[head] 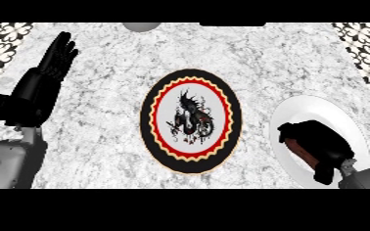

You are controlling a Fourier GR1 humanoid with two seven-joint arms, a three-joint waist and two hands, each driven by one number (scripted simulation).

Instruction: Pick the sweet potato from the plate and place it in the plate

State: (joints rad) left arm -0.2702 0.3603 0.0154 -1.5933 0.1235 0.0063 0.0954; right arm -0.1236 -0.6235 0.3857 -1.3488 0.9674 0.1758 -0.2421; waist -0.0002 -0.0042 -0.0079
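The right hand's [321,144] black fingers [300,129] curl over the reddish-brown, elongated sweet potato [295,146], which lies on the plain white round plate [318,106] at the right of the grey marbled desk [108,103]. To do this step well, the grasp should be closed fully before lifting straight up, then carried left to the black-rimmed patterned plate [191,121] at centre. The left hand [43,78] rests with straight fingers at the left edge.
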